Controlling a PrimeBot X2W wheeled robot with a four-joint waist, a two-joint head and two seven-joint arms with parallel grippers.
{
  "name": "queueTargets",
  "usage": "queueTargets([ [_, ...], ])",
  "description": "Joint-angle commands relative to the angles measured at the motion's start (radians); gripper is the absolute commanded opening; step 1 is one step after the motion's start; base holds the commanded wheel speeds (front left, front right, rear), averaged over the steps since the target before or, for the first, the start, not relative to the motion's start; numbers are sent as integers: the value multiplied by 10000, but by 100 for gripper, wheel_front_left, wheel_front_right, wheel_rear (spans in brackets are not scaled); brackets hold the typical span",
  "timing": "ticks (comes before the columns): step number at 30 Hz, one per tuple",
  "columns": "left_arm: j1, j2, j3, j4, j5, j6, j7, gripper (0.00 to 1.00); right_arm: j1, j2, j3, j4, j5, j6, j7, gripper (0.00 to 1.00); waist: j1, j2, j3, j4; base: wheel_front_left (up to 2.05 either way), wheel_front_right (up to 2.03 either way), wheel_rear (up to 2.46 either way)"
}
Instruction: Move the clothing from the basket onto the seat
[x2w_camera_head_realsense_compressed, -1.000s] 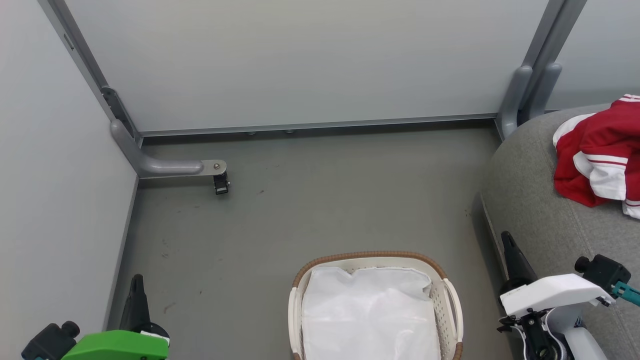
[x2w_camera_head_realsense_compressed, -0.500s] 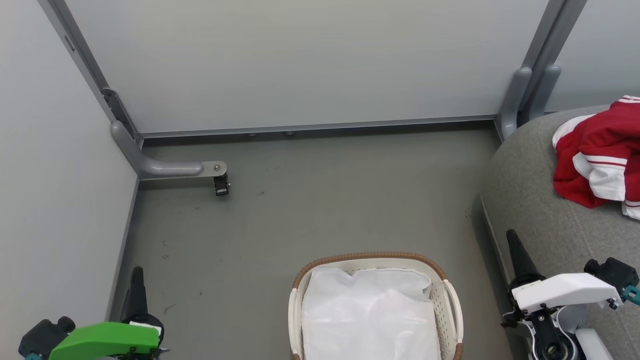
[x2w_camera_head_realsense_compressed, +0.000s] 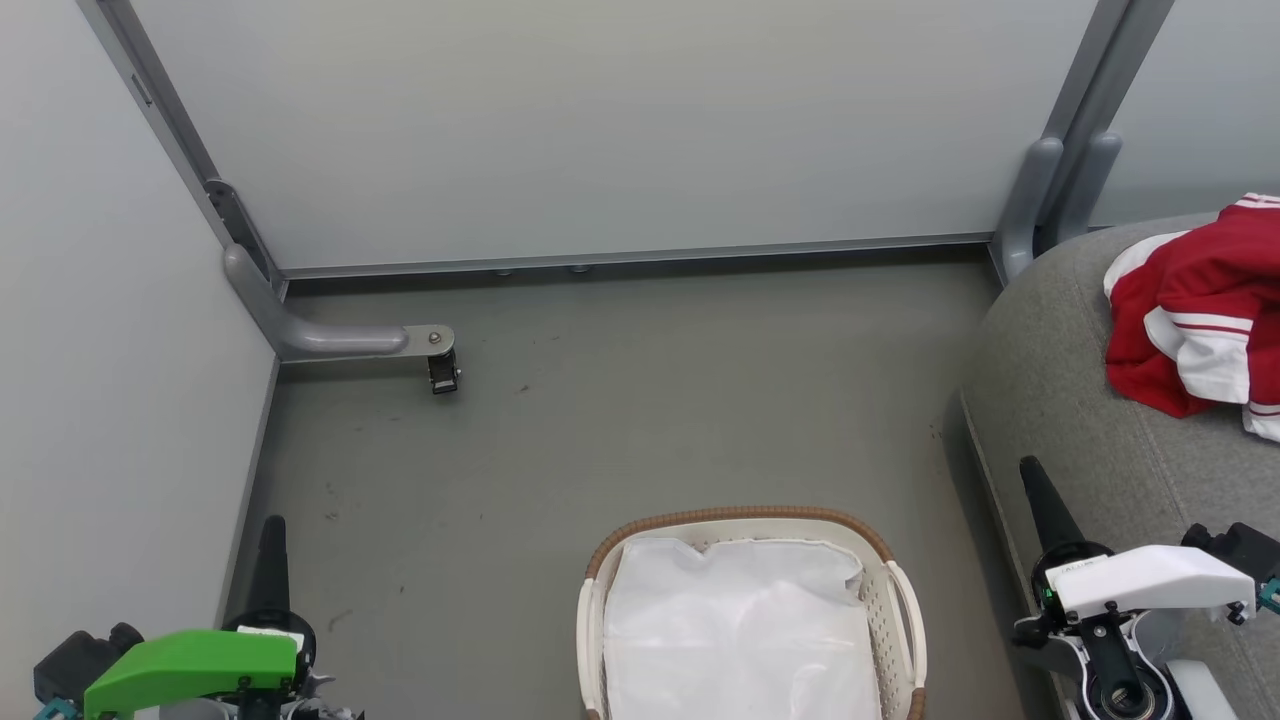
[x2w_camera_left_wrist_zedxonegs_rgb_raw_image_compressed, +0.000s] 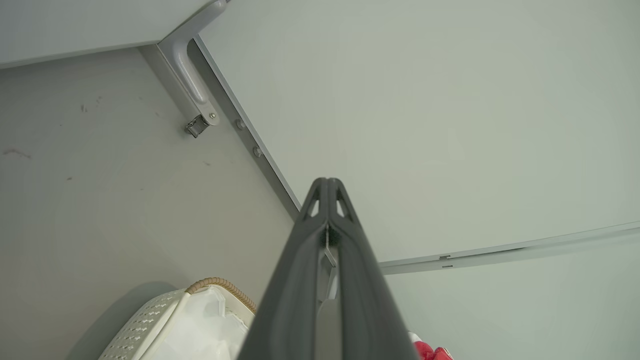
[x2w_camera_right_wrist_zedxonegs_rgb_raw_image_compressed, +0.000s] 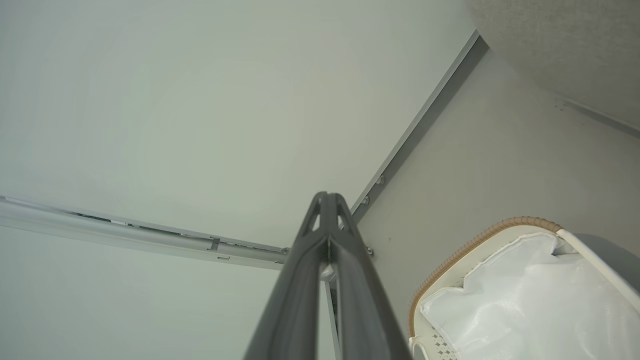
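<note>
The red clothing with white panels and stripes lies bunched on the grey seat at the right edge of the head view; a scrap of the red clothing peeks past my left fingers. The cream basket with its brown rim stands on the floor at bottom centre, holding only a plain white sheet; the basket and the white sheet show again in the right wrist view. My left gripper is shut and empty at lower left. My right gripper is shut and empty beside the seat's front edge.
Pale partition panels close off the back and left. A grey metal foot with a small castor juts onto the floor at left, and upright posts stand at the back right. Grey floor stretches between basket and panels.
Both grippers have risen a little in the head view, the right one also drifting slightly right. The clothing, basket and sheet lie as before.
</note>
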Motion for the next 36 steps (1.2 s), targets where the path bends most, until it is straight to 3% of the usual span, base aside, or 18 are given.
queueTargets([
  [1, -247, 73, 47, -53, -253, -40, 72, 0, 33, -60, -65, -139, 282, -5, 65, 0, 0, 70, -5, 0, 0, 0, 0],
  [36, -698, 84, 238, 10, -2878, -115, 822, 0, 165, -80, -401, -475, 3029, -7, 808, 0, 0, 103, -112, 2, 0, 0, 0],
])
